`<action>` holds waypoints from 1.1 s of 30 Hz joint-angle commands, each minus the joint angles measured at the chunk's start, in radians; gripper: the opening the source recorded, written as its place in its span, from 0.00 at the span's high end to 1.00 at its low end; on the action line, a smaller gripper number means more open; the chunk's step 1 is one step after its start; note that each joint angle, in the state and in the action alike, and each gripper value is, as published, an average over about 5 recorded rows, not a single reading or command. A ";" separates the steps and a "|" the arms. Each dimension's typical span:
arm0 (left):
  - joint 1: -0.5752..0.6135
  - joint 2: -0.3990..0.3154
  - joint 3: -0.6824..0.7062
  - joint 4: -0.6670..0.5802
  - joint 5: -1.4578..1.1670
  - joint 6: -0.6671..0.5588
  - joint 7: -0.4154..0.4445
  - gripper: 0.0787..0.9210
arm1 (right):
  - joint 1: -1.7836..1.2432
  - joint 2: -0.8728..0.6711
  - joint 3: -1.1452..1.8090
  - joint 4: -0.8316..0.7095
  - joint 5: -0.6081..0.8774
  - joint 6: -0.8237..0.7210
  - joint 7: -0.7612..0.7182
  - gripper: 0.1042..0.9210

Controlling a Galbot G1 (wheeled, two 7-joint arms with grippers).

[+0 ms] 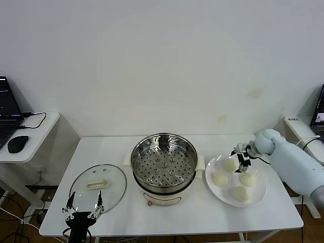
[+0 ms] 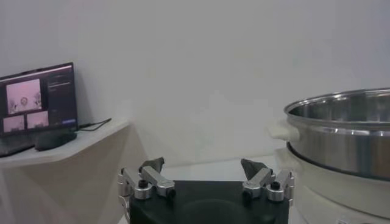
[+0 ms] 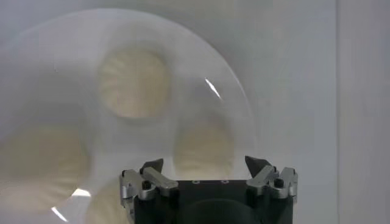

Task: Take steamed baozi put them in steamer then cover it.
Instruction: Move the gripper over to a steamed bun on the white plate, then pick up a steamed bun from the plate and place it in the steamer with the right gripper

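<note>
White table (image 1: 202, 212): you had four baozi (image 1: 245, 179) on their plate (image 1: 215, 190), steamer (image 1: 164, 161) empty, lid (image 1: 97, 185) aside; right gripper (image 1: 242, 161) spread wide above them, left gripper (image 1: 83, 203) idle, wide.

White table (image 1: 202, 212) across the lower centre of the head view, set against a plain white wall (image 1: 162, 61), with a round white plate (image 1: 259, 196) at its right. At the left edge, a higher white side desk (image 1: 43, 132) carries an open laptop (image 1: 7, 114), a dark mouse (image 1: 17, 144) in front of it and a black cable (image 1: 36, 121) trailing over the desk's right part. At the right edge, a white side desk stands under part of a second screen (image 1: 320, 109).
</note>
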 commanded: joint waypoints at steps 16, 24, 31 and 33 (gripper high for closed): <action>0.009 -0.006 -0.001 0.001 0.003 -0.022 -0.002 0.12 | 0.021 0.049 -0.013 -0.073 -0.034 0.000 0.022 0.40; 0.010 -0.004 -0.001 -0.005 0.005 -0.024 -0.002 0.12 | 0.034 0.015 -0.046 -0.010 0.009 -0.007 0.017 0.50; 0.006 0.006 0.004 -0.010 0.002 -0.022 0.000 0.12 | 0.185 -0.125 -0.184 0.202 0.172 -0.039 -0.016 0.49; 0.003 0.010 0.007 -0.012 0.000 -0.021 0.001 0.12 | 0.260 -0.171 -0.238 0.266 0.241 -0.052 -0.027 0.48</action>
